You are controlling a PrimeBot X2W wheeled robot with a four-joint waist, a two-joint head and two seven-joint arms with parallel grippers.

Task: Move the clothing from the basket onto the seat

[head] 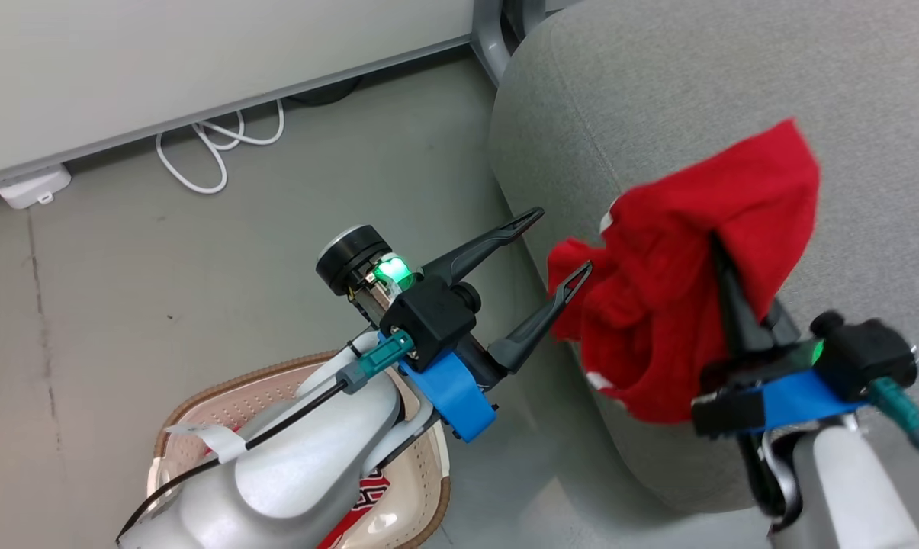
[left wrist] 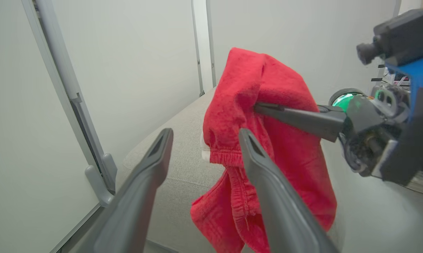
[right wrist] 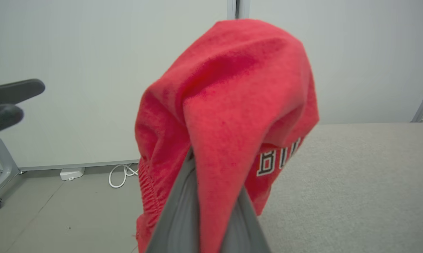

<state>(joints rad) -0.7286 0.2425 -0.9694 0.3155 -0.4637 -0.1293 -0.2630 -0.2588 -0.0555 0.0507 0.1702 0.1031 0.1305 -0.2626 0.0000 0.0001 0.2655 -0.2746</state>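
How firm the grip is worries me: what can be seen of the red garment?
The red garment is fleecy-looking cloth with a gathered hem, white trim and dark-and-white lettering. Bunched, it drapes over the shut right hand, hanging at the edge of the sofa. The open left hand is close beside it; whether they touch is unclear.

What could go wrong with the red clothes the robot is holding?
The garment hangs near the edge of the sofa; if the right end effector lets go now, it might slip to the floor. The open left end effector is close beside it and could snag the cloth.
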